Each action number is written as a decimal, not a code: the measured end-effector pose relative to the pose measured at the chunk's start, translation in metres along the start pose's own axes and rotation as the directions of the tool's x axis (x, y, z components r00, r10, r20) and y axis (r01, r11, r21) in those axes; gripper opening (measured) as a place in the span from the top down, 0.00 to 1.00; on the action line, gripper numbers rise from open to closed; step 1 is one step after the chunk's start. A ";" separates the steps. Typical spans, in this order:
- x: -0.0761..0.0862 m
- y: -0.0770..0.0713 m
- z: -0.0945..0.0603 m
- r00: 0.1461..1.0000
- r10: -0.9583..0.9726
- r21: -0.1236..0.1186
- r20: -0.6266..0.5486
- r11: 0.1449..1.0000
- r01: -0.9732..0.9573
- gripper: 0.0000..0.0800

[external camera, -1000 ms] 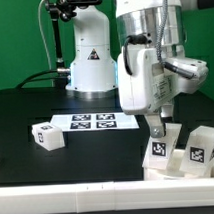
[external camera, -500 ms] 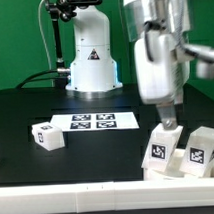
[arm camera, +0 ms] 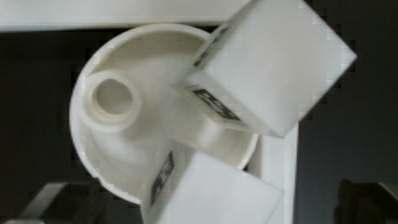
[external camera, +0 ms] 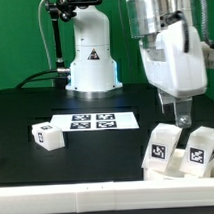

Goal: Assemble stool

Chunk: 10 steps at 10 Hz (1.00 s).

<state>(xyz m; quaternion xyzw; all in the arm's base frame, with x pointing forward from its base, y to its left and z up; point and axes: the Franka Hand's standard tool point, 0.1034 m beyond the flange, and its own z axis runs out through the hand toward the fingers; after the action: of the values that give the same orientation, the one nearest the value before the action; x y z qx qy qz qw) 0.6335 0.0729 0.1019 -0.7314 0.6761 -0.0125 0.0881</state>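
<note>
Nearest the camera, the long white rail [external camera: 88,191] ran along the front edge of the black table [external camera: 20,118]. Just behind it, at about 4 o'clock in the exterior view, two stool legs stood side by side with their markers facing out: the inner leg [external camera: 162,153] and the outer leg [external camera: 203,149]. A third leg [external camera: 46,135] sat well apart at 8 o'clock. Behind it lay the marker board [external camera: 96,121], near the centre.

The gripper [external camera: 182,120] hung over the pair at 3 o'clock, above the gap between them and touching neither. In the wrist view its dark fingers [arm camera: 50,196] showed at opposite edges, so it stood wide and held nothing. That view also showed the round seat [arm camera: 111,110], hub and rim facing the camera. Two legs overlapped it, though I could not tell whether they touched. Farthest back, at 12 o'clock, rose the arm's white base [external camera: 91,60].
</note>
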 end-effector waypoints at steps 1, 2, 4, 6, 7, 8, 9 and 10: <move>-0.001 -0.002 -0.002 0.987 -0.160 -0.021 -0.019 0.987 0.160 0.19; 0.000 -0.003 -0.001 0.969 -0.245 -0.023 -0.029 0.969 0.244 0.19; 0.002 -0.003 0.003 0.862 -0.506 -0.036 -0.037 0.863 0.505 0.19; 0.000 -0.001 0.004 0.681 -0.732 -0.045 -0.022 0.681 0.731 0.19; 0.001 -0.001 0.004 0.660 -0.751 -0.047 -0.021 0.660 0.750 0.19; 0.002 -0.001 0.004 0.603 -0.798 -0.050 -0.018 0.603 0.796 0.19; 0.002 -0.001 0.004 0.573 -0.819 -0.052 -0.017 0.573 0.818 0.19; 0.004 -0.001 0.004 0.501 -0.865 -0.057 -0.014 0.501 0.863 0.19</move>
<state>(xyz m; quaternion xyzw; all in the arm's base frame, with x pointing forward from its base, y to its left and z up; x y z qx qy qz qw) 0.6355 0.0700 0.0979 -0.9724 0.2228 -0.0551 0.0408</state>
